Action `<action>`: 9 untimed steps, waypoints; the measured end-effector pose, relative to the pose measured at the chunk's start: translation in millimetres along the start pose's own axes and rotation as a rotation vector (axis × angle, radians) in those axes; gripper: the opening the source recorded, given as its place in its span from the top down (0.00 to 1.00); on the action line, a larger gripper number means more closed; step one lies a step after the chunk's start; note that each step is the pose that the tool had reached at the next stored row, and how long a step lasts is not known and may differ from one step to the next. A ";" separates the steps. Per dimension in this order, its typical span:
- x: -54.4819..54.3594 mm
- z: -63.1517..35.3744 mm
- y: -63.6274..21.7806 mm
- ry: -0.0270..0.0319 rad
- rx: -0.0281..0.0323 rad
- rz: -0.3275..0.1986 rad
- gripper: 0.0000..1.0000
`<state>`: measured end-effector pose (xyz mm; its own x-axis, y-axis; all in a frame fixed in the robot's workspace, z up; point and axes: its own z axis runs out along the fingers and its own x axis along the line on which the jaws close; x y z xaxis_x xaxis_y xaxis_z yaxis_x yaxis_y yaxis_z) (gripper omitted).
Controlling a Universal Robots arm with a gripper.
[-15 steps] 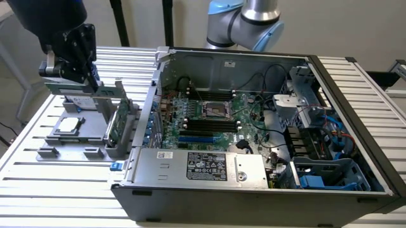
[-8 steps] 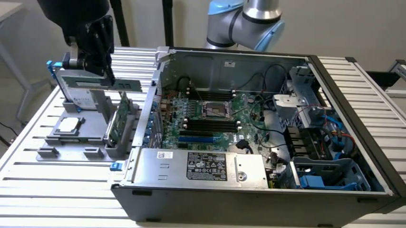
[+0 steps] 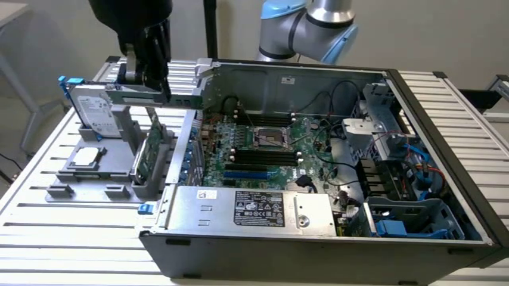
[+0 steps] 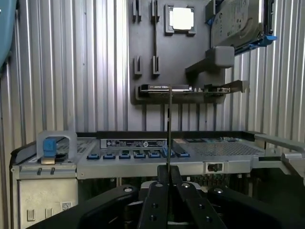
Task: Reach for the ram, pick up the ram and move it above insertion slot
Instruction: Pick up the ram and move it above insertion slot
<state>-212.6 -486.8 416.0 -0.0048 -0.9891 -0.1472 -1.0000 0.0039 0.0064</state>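
Exterior and wrist views of the carry stage. Claw [image 3: 147,83] at upper left of the exterior frame, above the grey fixture [image 3: 80,179] and left of the open case [image 3: 445,119], clamped on the ram [image 3: 181,99]. In the wrist view, ram [image 4: 169,124] seen edge-on as a thin line rising from between the closed claw [image 4: 168,174] fingers, apparently square in the grip and not canted. Ram lifted free of the fixture and not yet over the motherboard. Black slots [image 3: 258,156] at centre of the exterior frame, in parallel rows below the CPU socket [image 3: 273,137] and above the shorter blue slot [image 3: 247,174], well apart from the claw. Hard drive [image 3: 95,113], loose CPU [image 3: 86,156] and expansion card [image 3: 149,149] left standing on the fixture, on the slatted table [image 3: 47,238]. Judged requirements for a good carry: height enough to pass over the case wall without clipping it; long axis of the ram turned parallel to the slot rows; board kept vertical, edge downward. Worth stopping with a clear gap above the chosen row, centred along its length, not straying over the blue slot or the socket. Firm, steady clamping advisable, since a thin board held at one spot can pivot. Cables at the right of the case lie well away from the likely path.
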 end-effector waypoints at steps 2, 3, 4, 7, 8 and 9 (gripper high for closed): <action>-0.1 -0.1 -9.2 -0.0105 0.0000 0.000 0.87; -0.1 -0.2 -13.7 -0.0154 -0.0001 0.000 0.87; -0.1 -0.2 -18.2 -0.0203 -0.0001 0.000 0.87; -0.2 -0.2 -32.0 -0.0343 -0.0001 0.000 0.87; -0.2 -0.3 -36.5 -0.0381 -0.0001 0.000 0.87; -0.2 -0.3 -41.0 -0.0417 -0.0002 0.000 0.87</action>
<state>-171.6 -486.9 416.0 -0.0047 -0.9821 -0.1882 -1.0000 0.0036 0.0065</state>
